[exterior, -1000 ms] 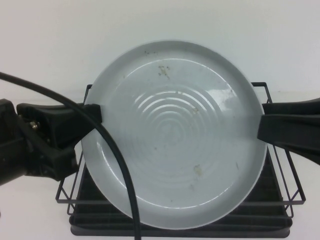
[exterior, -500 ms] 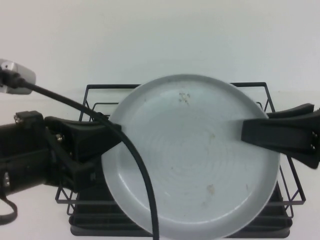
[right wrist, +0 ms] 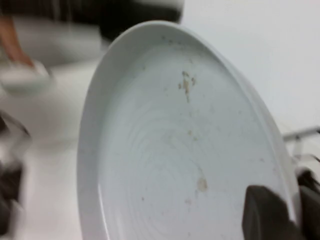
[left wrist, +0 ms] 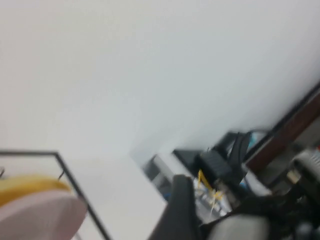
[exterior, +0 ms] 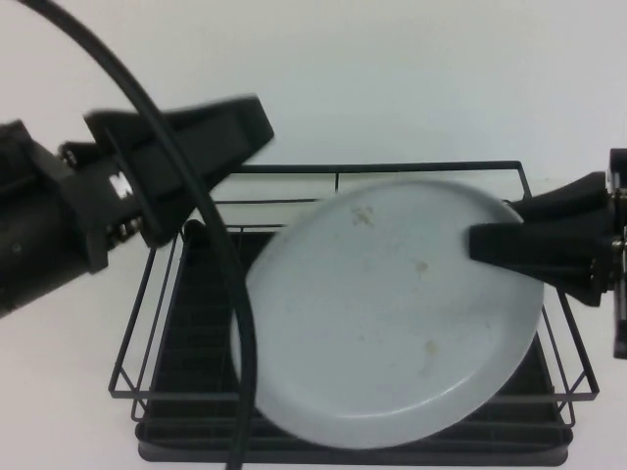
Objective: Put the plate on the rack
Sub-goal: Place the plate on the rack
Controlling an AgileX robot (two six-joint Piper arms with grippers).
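Note:
The pale grey-blue plate (exterior: 392, 313) hangs tilted over the black wire rack (exterior: 421, 167), its lower edge low over the slotted tray base. My right gripper (exterior: 482, 245) is shut on the plate's right rim. In the right wrist view the plate (right wrist: 175, 150) fills the frame, and the right gripper (right wrist: 296, 202) pinches its rim with one finger on each face. My left gripper (exterior: 250, 122) is open and empty. It is raised up and to the left of the plate, clear of it. One of its fingers (left wrist: 181, 210) shows blurred in the left wrist view.
A pale pink plate (left wrist: 40, 215) and a yellow plate (left wrist: 25, 182) stand beside a black rack wire (left wrist: 75, 185) in the left wrist view. The left arm's cable (exterior: 220, 274) crosses in front of the rack's left half. A white tabletop (exterior: 392, 78) lies behind the rack.
My left gripper has let go of the plate's left rim and swung up. The plate has dropped lower and tilted flatter over the rack, held by my right gripper alone.

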